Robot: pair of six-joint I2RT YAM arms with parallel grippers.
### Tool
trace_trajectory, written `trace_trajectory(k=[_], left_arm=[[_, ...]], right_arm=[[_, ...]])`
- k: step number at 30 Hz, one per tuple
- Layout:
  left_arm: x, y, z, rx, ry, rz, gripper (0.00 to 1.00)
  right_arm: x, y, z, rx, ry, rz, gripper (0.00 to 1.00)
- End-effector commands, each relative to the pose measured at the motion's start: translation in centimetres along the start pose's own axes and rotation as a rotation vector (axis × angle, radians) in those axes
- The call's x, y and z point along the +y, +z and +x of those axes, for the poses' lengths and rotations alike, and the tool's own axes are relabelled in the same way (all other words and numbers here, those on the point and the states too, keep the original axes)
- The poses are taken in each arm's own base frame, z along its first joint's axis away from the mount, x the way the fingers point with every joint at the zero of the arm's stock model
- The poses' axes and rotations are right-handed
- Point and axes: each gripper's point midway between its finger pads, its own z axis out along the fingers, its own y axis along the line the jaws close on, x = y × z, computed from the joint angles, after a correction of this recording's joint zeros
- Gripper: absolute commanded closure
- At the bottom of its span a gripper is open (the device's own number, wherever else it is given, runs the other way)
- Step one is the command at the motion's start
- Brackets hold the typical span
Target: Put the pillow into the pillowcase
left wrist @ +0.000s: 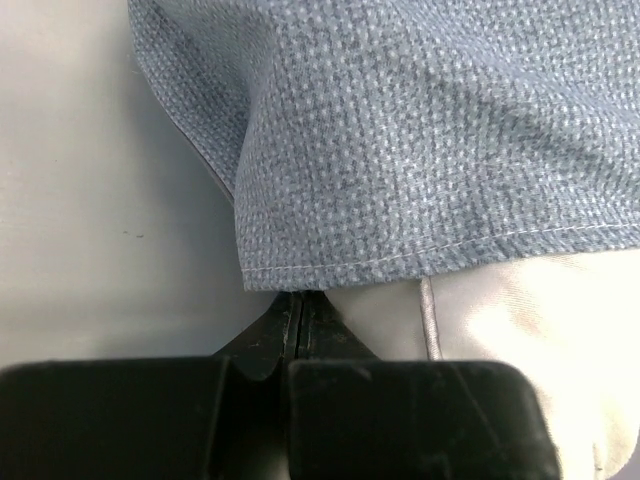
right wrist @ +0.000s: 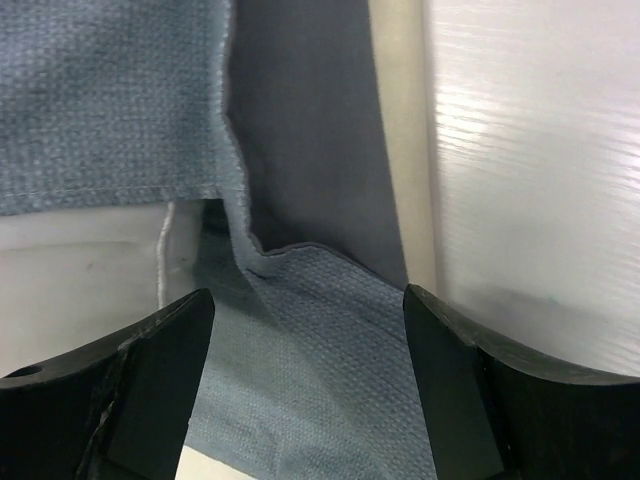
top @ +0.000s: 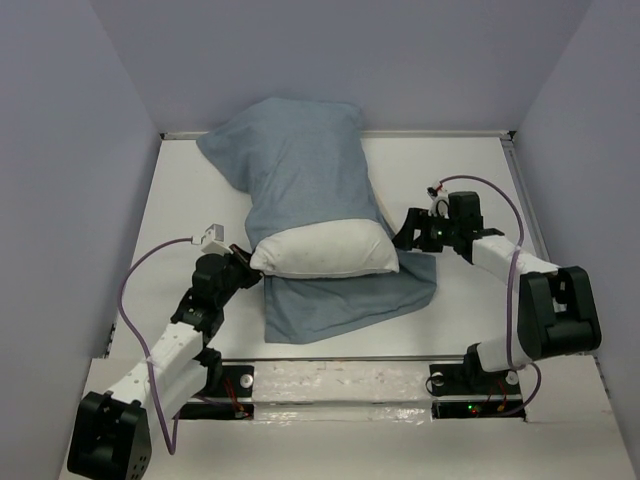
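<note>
The white pillow [top: 325,250] lies mid-table with its far part inside the blue-grey pillowcase [top: 300,165]. Only its near end shows. A lower flap of the pillowcase spreads toward me under the pillow. My left gripper [top: 247,258] is at the pillow's left corner. In the left wrist view it [left wrist: 300,298] is shut, with its tips at the hem of the pillowcase [left wrist: 420,130], beside the pillow [left wrist: 520,330]. My right gripper [top: 405,236] is at the pillow's right end. There it [right wrist: 310,340] is open over the lower flap of the pillowcase [right wrist: 320,400], empty, with the pillow [right wrist: 80,260] to its left.
The white table [top: 180,200] is boxed in by grey walls at the left, back and right. A raised rail runs along its right edge [top: 525,200]. Bare table [right wrist: 530,150] lies right of the right gripper. The arm bases stand on the near edge.
</note>
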Motion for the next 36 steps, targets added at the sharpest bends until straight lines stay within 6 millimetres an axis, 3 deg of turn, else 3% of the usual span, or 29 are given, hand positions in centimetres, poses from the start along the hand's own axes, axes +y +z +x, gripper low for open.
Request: trace_trajectory(k=[1, 5, 9, 11, 13, 21, 23, 27, 30, 31, 33, 34, 35, 36], left_arm=[[-2.3, -0.1, -1.5, -0.031, 0.015, 0.077, 1.0], [-3.0, -0.6, -1.7, -0.038, 0.021, 0.111, 1.0], [-4.3, -1.1, -2.5, -0.06, 0.035, 0.148, 1.0], [-4.7, -1.3, -2.7, -0.06, 0.045, 0.157, 1.0], [-5.4, -1.5, -3.1, -0.065, 0.056, 0.173, 1.0], [-8.2, -2.7, -4.7, -0.096, 0.064, 0.247, 1.0], [-9.3, -3.3, -5.5, -0.117, 0.068, 0.273, 1.0], [-11.6, -4.7, -7.3, -0.161, 0.096, 0.32, 1.0], [-14.2, -6.5, -9.3, -0.219, 0.123, 0.375, 1.0], [-15.5, -7.5, -10.3, -0.242, 0.133, 0.405, 1.0], [-17.1, -9.0, -11.6, -0.285, 0.156, 0.437, 1.0], [-19.0, -10.5, -13.2, -0.331, 0.169, 0.47, 1.0], [-19.8, -11.4, -13.9, -0.353, 0.175, 0.478, 1.0], [-20.8, -12.3, -14.7, -0.376, 0.183, 0.498, 1.0]], right_arm=[[1.7, 0.9, -0.3, 0.004, -0.025, -0.113, 0.19], [3.4, 2.8, 2.1, 0.08, -0.033, -0.169, 0.2], [3.1, 4.3, 5.2, 0.149, -0.044, -0.116, 0.2], [2.7, 4.3, 5.3, 0.131, -0.04, -0.097, 0.21], [3.1, 4.2, 5.9, 0.136, -0.033, -0.11, 0.3], [5.4, 2.9, 6.4, 0.103, -0.04, -0.205, 1.0], [6.4, 1.9, 6.2, 0.074, -0.042, -0.248, 1.0], [9.3, -1.8, 3.6, -0.057, -0.074, -0.308, 1.0], [12.1, -6.1, 1.4, -0.163, -0.112, -0.343, 1.0], [13.7, -8.6, -0.1, -0.228, -0.142, -0.365, 1.0], [15.5, -11.3, -1.0, -0.274, -0.167, -0.402, 1.0], [16.6, -12.8, -1.6, -0.305, -0.181, -0.422, 1.0], [18.7, -15.9, -3.1, -0.372, -0.217, -0.461, 1.0], [19.8, -17.5, -3.9, -0.407, -0.232, -0.484, 1.0]])
